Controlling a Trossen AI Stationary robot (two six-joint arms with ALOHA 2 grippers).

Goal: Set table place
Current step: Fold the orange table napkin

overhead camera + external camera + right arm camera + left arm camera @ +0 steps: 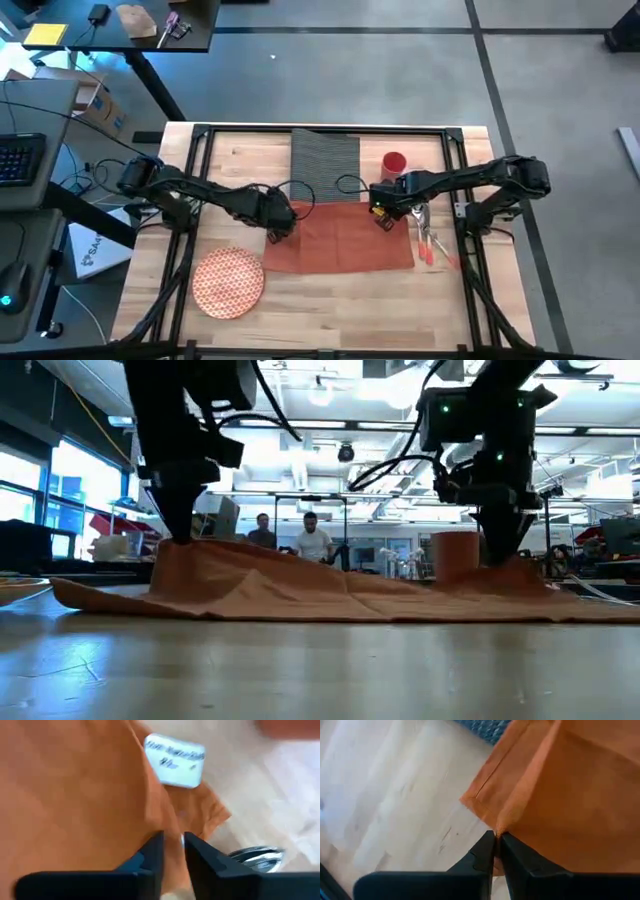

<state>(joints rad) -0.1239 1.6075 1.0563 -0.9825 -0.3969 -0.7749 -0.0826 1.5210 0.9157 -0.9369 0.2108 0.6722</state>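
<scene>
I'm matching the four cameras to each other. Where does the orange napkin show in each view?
High view: orange napkin at table centre, between both grippers.
Low view: a rumpled band across mid-picture.
Left wrist view: corner pinched by the left gripper.
Right wrist view: fills the left half, white tag attached.
Shared landmark: the napkin's pinched corners.

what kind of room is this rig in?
Likely a robotics lab or open workshop: exposed ceiling ducts and strip lights, a desk with keyboard beside the butcher-block table, and two people among equipment behind.
</scene>
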